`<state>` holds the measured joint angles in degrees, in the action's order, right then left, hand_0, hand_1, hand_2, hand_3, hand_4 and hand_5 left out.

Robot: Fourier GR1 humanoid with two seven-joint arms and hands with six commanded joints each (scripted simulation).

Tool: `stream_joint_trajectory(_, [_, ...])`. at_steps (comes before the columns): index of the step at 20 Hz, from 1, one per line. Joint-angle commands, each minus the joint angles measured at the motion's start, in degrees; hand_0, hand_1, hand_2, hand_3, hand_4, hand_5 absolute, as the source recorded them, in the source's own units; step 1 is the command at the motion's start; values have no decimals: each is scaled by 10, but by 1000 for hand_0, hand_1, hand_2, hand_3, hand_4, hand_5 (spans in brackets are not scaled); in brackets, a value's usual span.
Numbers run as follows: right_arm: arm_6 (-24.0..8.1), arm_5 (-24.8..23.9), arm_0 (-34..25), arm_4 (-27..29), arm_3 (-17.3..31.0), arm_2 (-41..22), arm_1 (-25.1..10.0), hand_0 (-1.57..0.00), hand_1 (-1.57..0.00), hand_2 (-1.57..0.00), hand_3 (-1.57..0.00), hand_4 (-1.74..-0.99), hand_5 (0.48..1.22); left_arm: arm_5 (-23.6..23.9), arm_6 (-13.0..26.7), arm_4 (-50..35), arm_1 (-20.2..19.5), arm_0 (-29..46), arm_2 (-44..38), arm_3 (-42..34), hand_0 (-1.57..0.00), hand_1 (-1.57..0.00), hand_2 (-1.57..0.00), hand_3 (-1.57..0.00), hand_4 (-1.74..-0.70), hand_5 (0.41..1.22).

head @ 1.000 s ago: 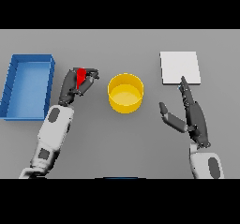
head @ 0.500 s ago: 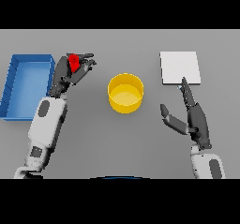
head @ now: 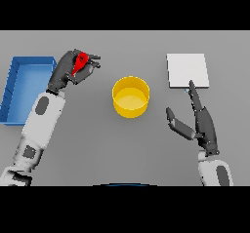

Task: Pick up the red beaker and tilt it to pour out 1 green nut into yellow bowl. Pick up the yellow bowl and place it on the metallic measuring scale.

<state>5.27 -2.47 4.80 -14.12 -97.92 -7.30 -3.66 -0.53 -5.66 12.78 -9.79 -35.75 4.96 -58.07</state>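
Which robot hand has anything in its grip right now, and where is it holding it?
The left robot hand has its fingers curled round the body of the red beaker. The right robot hand is open and holds nothing.

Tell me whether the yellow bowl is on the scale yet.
Not yet. The yellow bowl stands on the grey table, apart from the metallic measuring scale at its right.
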Motion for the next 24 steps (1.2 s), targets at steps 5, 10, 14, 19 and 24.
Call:
stream_joint_trajectory(5, [-10,5,0,-3,0,-6,1,1,1,1,1,-1178,663,-25,64,95,-42,-43,94,-20,-1569,-1569,-1569,-1569,-1739,1129])
stream_joint_trajectory(10, [-6,10,3,4,-5,-6,3,1,1,1,1,-1183,671,-49,107,199,-62,-99,194,-4,-1570,-1570,-1570,-1570,-1740,1174])
stream_joint_trajectory(14, [-13,11,3,8,-1,-4,5,1,1,1,1,-1191,675,-96,118,270,-73,-141,272,19,-1571,-1571,-1571,-1571,-1689,1202])
stream_joint_trajectory(19, [-16,14,6,31,-4,2,16,1,1,1,1,-1197,659,-154,98,346,-87,-205,349,48,-1571,-1571,-1571,-1349,-1717,1215])
stream_joint_trajectory(24, [-4,10,19,28,-12,2,16,1,1,1,1,-1221,617,-179,39,407,-72,-261,403,92,-1571,-1571,-1571,-1429,-1725,1219])
